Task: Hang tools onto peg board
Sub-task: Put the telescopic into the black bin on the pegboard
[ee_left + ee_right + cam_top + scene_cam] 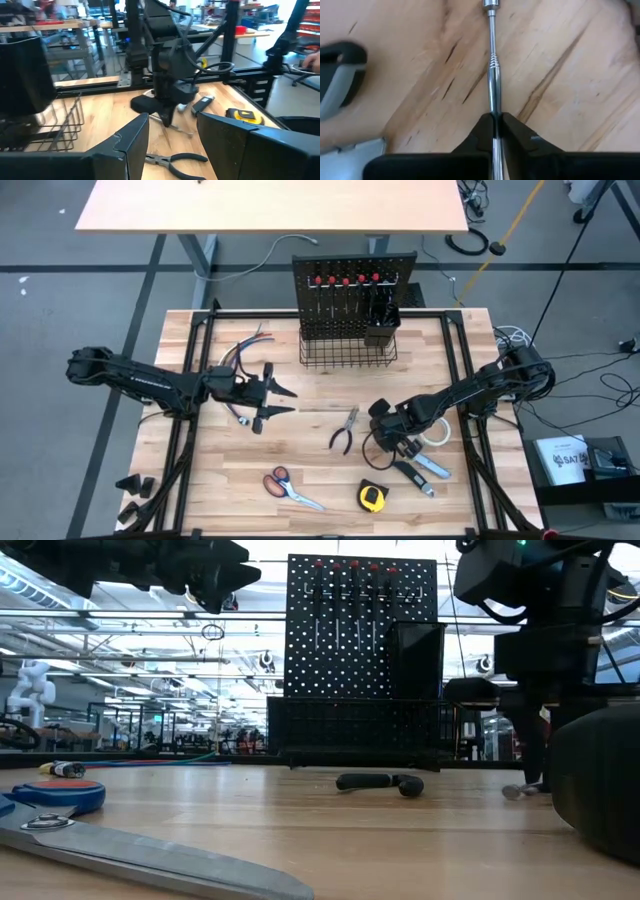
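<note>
The slim steel tool (491, 65), pinched by the right gripper (494, 125) right of the bench's middle, wants lifting level before crossing to the peg board (352, 295); the left gripper (272, 401) waits spread.

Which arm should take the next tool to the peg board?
Right, probably: the right gripper is already shut on a thin silver tool at the table. The left gripper hangs open and empty.
</note>
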